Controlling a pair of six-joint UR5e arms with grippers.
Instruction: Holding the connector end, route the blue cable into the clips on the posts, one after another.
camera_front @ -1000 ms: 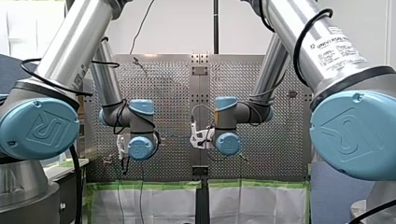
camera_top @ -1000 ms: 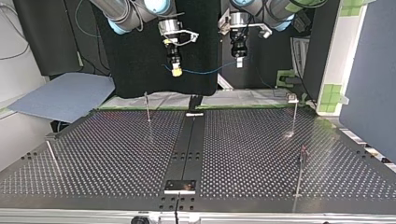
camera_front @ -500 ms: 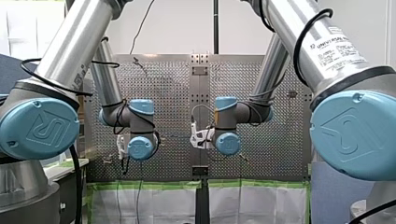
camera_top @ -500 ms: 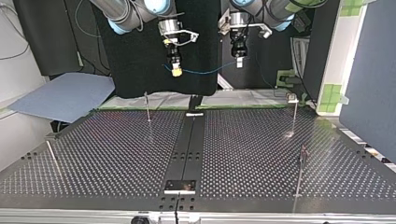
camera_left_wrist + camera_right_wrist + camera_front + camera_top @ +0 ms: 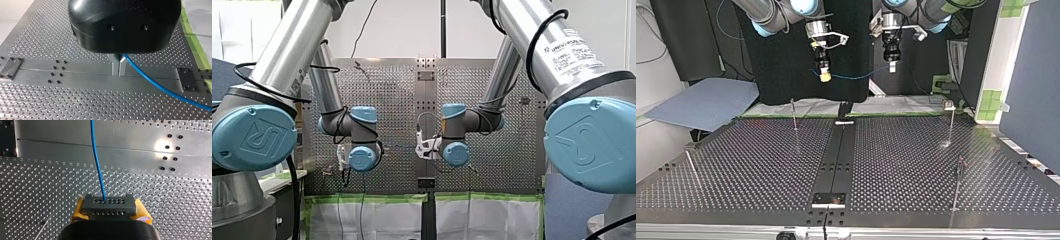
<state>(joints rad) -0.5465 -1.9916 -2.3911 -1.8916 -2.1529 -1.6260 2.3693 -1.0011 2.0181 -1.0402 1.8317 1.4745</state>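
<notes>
In the right wrist view my right gripper is shut, its yellow pads clamping a grey connector block. The blue cable leaves the block and runs straight ahead over the table. My left gripper has its metal fingers shut on the same blue cable, which trails off to one side. In the top view both grippers hang high above the table's far edge, my right gripper at the left and my left gripper at the right, with the cable sagging slightly between them.
Thin posts stand on the perforated table: one at the far left, one at the far right, one at the near right, one at the near left. A dark centre rail runs down the middle.
</notes>
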